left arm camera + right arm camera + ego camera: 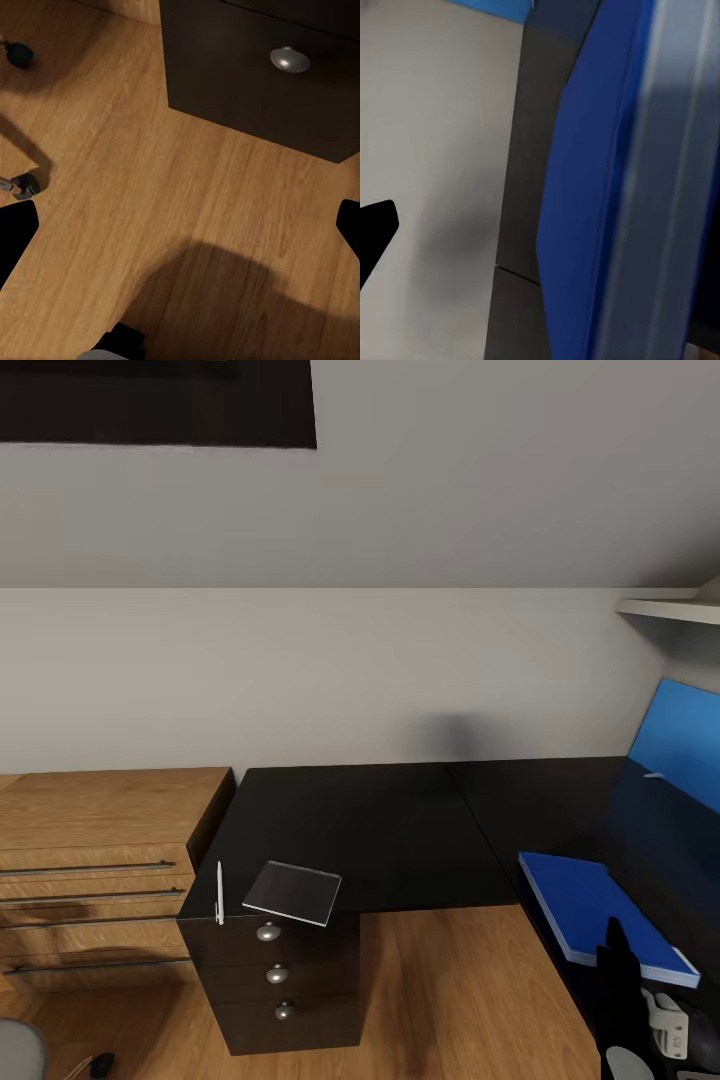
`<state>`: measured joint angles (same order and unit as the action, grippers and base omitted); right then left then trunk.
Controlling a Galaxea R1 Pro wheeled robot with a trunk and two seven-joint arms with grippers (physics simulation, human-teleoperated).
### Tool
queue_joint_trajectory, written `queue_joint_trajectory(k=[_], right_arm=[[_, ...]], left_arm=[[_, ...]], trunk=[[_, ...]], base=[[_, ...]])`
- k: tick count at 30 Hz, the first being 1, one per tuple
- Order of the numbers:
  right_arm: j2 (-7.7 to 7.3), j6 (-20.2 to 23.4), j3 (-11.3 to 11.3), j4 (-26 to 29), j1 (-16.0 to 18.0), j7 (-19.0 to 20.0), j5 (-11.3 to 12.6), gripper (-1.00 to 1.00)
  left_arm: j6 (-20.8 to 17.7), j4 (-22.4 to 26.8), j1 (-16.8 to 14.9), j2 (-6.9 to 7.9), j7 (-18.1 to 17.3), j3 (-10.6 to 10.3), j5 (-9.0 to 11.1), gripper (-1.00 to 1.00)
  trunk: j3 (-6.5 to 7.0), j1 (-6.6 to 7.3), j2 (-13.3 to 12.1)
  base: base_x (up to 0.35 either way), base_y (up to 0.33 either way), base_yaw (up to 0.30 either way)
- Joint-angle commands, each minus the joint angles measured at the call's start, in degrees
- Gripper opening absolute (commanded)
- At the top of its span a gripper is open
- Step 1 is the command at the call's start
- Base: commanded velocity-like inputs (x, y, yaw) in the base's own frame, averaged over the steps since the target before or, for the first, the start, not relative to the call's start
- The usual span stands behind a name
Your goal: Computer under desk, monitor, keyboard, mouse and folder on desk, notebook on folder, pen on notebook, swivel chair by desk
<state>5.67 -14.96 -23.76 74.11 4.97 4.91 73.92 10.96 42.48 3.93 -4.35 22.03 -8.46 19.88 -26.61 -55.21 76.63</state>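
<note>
Head view: the folder lies flat on the desk at my right, my right gripper at its near edge, grip unclear. Notebook and pen rest above the 3 drawers. Left fingers spread, empty, over floor.

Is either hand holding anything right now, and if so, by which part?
The left hand is open over bare floor, holding nothing. The right hand sits at the folder's near edge; whether it grips cannot be told.
</note>
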Motion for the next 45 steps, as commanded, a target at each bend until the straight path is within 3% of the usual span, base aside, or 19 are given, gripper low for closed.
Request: queue_joint_trajectory(k=[1,37,45], right_arm=[[0.04,-0.1,-0.1,0.0,0.0,0.4,0.6,1.0],[0.13,-0.2,0.3,0.5,0.0,0.7,0.5,1.0],[0.05,0.4,3.4,5.5,-0.1,0.5,0.0,1.0]], left_arm=[[0.3,0.1,0.0,0.05,0.3,-0.3,0.6,1.0],[0.4,0.0,0.0,0.22,0.2,-0.3,0.6,1.0],[0.4,-0.1,0.0,0.19,0.2,-0.3,0.5,1.0]], trunk=[[-0.05,0.0,0.0],[-0.05,0.0,0.0],[-0.05,0.0,0.0]], base=[[0.0,0.0,0.0],[-0.044,0.0,0.0],[0.0,0.0,0.0]])
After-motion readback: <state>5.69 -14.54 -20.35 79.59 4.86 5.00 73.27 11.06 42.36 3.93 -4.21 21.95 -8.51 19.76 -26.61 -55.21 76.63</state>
